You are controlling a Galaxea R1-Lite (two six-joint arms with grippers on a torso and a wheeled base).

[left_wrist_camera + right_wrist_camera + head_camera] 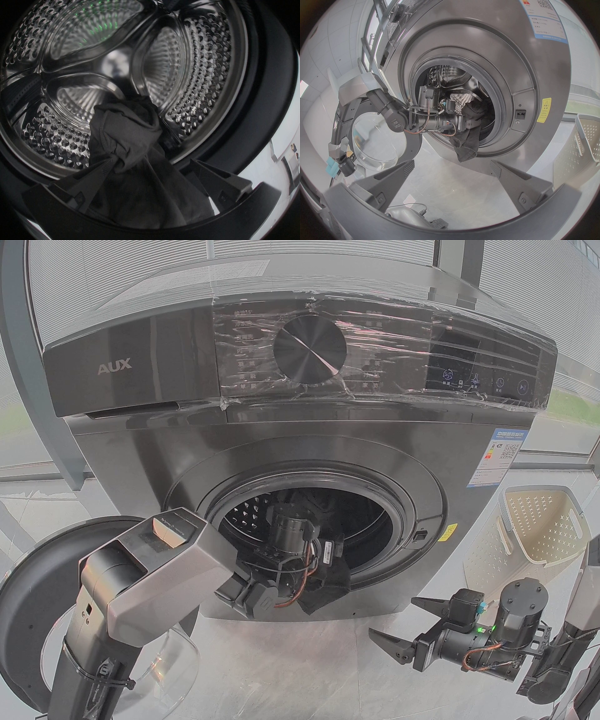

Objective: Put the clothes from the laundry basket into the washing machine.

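The grey washing machine stands with its round port open. My left gripper is at the mouth of the steel drum, open, with a dark garment bunched between its fingers. Part of the dark garment hangs out over the port's lower rim, also seen from the right wrist as the garment below my left wrist. My right gripper hangs open and empty low in front of the machine, to the right of the port. The cream laundry basket stands upright beside the machine's right side; its visible inside holds nothing.
The machine's door is swung fully open to the left, its glass bowl behind my left arm. Bare pale floor stretches in front of the machine. The basket is close to my right arm.
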